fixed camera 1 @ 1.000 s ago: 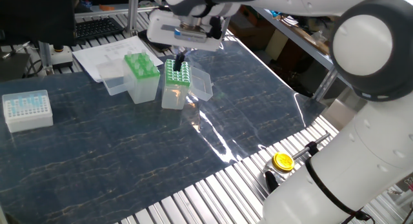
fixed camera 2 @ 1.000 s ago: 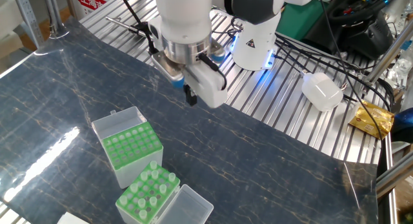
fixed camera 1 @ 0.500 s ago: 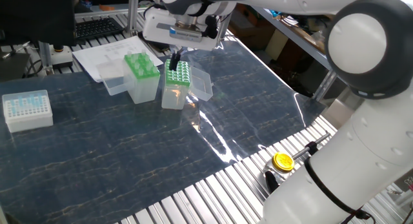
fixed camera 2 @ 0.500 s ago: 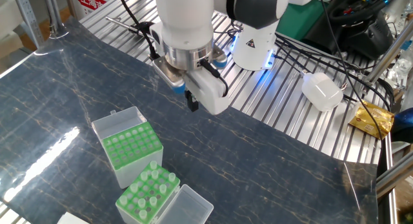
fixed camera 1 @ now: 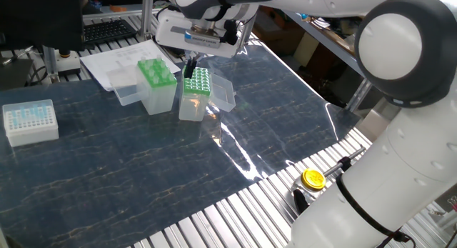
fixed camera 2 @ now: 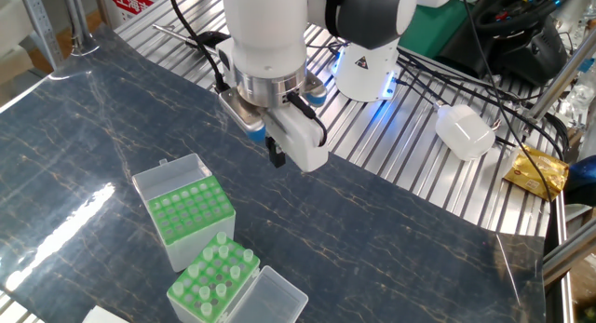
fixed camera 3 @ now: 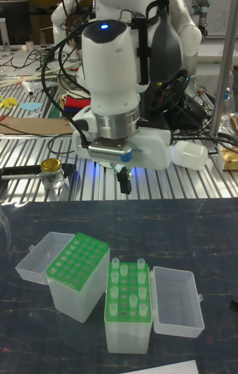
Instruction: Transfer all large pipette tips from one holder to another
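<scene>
My gripper (fixed camera 3: 123, 183) hangs above the worktop (fixed camera 2: 391, 230) behind the two green racks, its fingers together on nothing I can make out, while the large pipette tips (fixed camera 3: 126, 288) stand in the rack (fixed camera 3: 125, 304) beside the empty one (fixed camera 3: 79, 259).

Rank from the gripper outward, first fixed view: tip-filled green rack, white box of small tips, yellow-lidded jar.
1. Tip-filled green rack, just left of the gripper.
2. White box, far left on the mat.
3. Yellow-lidded jar, off the mat, near the robot base.
</scene>
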{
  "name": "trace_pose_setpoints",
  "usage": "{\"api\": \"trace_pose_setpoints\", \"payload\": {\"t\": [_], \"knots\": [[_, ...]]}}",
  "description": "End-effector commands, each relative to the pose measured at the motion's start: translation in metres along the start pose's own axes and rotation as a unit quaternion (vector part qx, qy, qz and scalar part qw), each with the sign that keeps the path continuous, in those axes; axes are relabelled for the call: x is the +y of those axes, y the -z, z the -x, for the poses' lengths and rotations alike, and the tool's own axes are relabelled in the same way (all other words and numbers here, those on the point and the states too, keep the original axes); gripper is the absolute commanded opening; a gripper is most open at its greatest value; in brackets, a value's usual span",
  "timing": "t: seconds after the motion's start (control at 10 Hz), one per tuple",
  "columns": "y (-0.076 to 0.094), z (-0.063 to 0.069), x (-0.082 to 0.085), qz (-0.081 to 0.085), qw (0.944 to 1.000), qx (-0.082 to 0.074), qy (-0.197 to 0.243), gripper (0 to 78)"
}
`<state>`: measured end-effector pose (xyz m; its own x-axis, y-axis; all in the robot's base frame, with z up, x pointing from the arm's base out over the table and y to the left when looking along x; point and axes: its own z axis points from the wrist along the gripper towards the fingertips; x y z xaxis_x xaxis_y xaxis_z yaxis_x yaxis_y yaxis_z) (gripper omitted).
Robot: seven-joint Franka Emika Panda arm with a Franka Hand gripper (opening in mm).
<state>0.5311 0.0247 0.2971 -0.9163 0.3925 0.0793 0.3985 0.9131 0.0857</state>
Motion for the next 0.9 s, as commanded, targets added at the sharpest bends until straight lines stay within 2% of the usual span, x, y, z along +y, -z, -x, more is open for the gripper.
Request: {"api": "trace_pose_setpoints", "payload": {"t": [0.1,0.3,0.5,0.6,0.8,0.9], "knots": [[0.0011,0.0005,0.0004,0.003,0.9999,-0.01,0.0,0.0],[0.0011,0.0005,0.0004,-0.003,0.9999,-0.011,-0.012,0.0],[0.0011,0.0005,0.0004,-0.002,0.9999,-0.006,-0.016,0.0],[0.0011,0.0005,0.0004,-0.006,0.9994,-0.008,-0.034,0.0],[0.0011,0.0005,0.0004,-0.011,0.9993,-0.014,-0.033,0.0],[0.0011,0.0005,0.0004,-0.007,0.999,-0.013,-0.041,0.0]]}}
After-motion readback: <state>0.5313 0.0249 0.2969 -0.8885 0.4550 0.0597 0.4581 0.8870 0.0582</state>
